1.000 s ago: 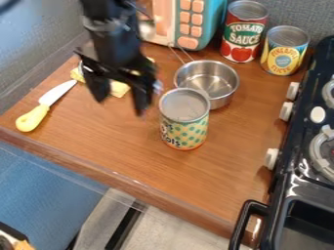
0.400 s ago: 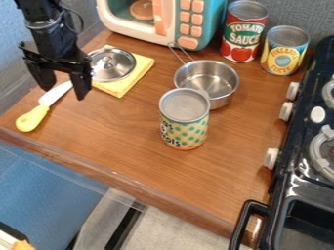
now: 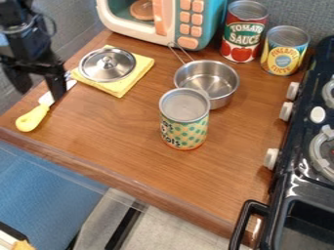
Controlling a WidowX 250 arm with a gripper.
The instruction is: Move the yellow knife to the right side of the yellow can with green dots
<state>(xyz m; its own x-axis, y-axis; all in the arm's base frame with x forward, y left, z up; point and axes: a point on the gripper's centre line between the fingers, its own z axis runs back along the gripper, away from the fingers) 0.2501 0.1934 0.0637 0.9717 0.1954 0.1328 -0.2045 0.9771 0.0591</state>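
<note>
At the upper left, the black gripper (image 3: 40, 92) hangs open over the counter's left edge, above the blade of the knife, with nothing held between its fingers. The knife (image 3: 32, 118) lies on the wood at the far left; its yellow handle points toward the front edge and part of its blade is hidden behind a gripper finger. Near the middle of the counter stands the yellow can with green dots (image 3: 184, 119), upright, well to the right of the knife.
A metal lid (image 3: 108, 65) rests on a yellow cloth (image 3: 121, 88). A steel pot (image 3: 207, 80) is right behind the can. Farther back are a toy microwave (image 3: 190, 24), a tomato can (image 3: 244, 31) and a pineapple can (image 3: 284, 51). The black stove (image 3: 301, 188) borders the right.
From above the cloth, the gripper has moved left to over the knife's blade, uncovering the lid and cloth. The knife and the cans have stayed in place.
</note>
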